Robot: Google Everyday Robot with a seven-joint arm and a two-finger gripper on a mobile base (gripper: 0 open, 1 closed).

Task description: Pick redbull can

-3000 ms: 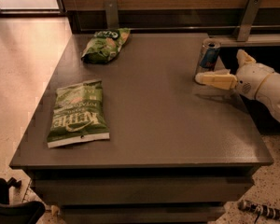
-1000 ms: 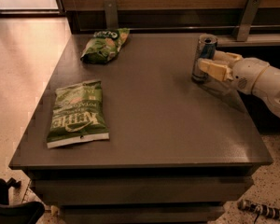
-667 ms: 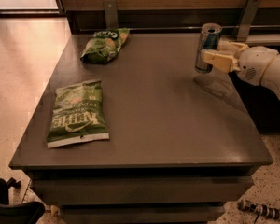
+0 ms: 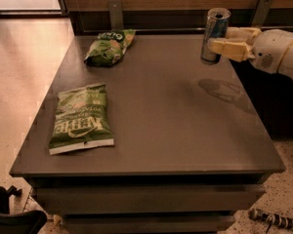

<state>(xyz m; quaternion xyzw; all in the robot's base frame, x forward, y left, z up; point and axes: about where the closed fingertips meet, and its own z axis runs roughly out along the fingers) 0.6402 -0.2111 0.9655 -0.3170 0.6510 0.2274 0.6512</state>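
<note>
The redbull can (image 4: 214, 35) is a slim blue and silver can with a silver top. It hangs upright in the air above the far right part of the dark table (image 4: 156, 111). My gripper (image 4: 223, 45) reaches in from the right on a white arm, and its cream fingers (image 4: 228, 49) are shut on the can's right side. The can's shadow lies on the tabletop below it.
A green Kettle chip bag (image 4: 81, 118) lies flat at the table's left. A second green chip bag (image 4: 109, 47) lies at the far left corner. A wooden wall with metal brackets runs behind the table. A dark object sits on the floor at bottom left.
The gripper closed on the can where it stood on the table, then lifted it. The can now hangs clear above the tabletop. The chip bags have not moved.
</note>
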